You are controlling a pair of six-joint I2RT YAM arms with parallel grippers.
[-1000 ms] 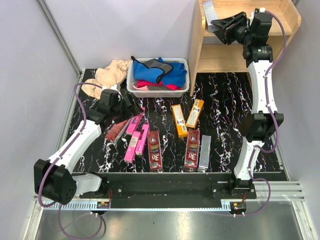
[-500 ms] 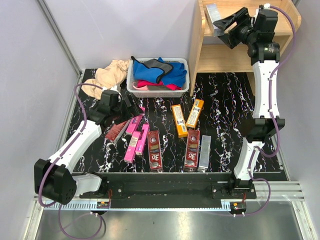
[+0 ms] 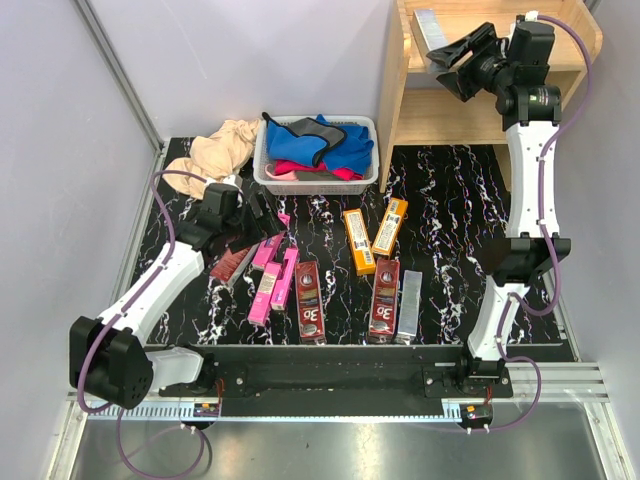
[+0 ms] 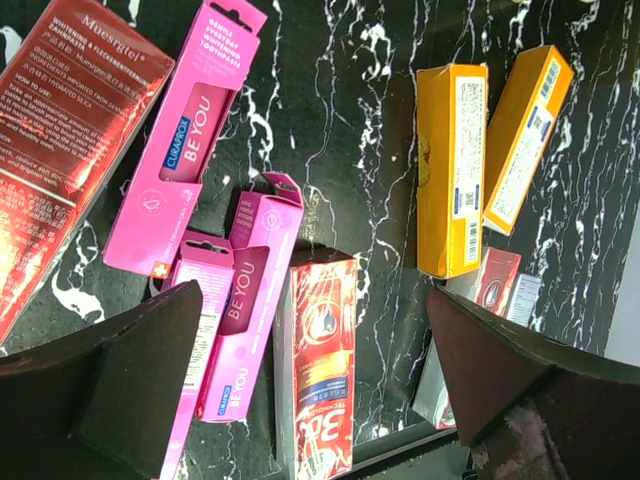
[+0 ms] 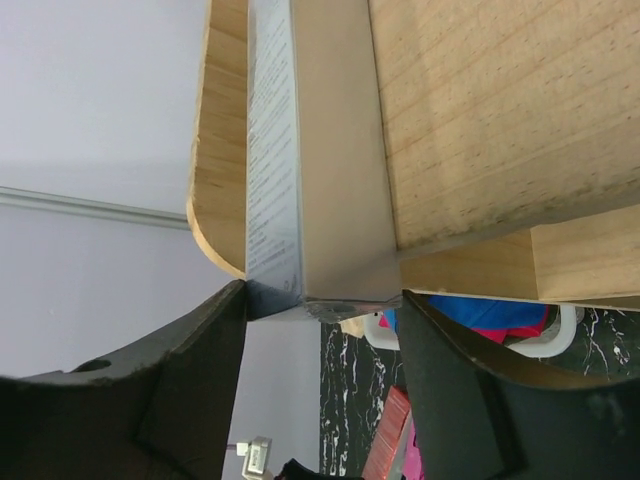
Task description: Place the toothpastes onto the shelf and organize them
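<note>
A black counter (image 3: 450, 200) veined with white fills the overhead view. Grey walls stand around it, and the wooden shelf (image 3: 398, 100) is in the far right corner. One silver-grey box (image 3: 431, 24) lies on the shelf's top tier at its left end, and the right tool (image 3: 448, 62) is at that box's near end. No other box shows on the shelf.

Nine toothpastes lie loose on the counter, from the middle toward the near edge. From left to right they are a dark red box (image 3: 232, 262), three pink boxes (image 3: 267, 292), two red "3D" boxes (image 3: 308, 302) with two orange-yellow boxes (image 3: 357, 241) behind them, and a second silver box (image 3: 410, 305). The left tool (image 3: 262, 212) hangs over the left end of that group. A white basket (image 3: 262, 168) of coloured cloths sits farther back.

In the left wrist view, the left tool's fingers (image 4: 150, 380) are spread as wide as they go, with nothing between them. They are above pink, red and orange-yellow boxes lying flat on the counter.

In the right wrist view, the silver-grey box runs along the top board, just beside the shelf's side panel. The right tool's fingers (image 5: 180, 380) flank its near end, their tips level with its corners. I cannot tell whether they pinch the box or have let it go.

By my reading the job is barely begun. One box of ten is up on the shelf, and nine are left to carry over and line up.
</note>
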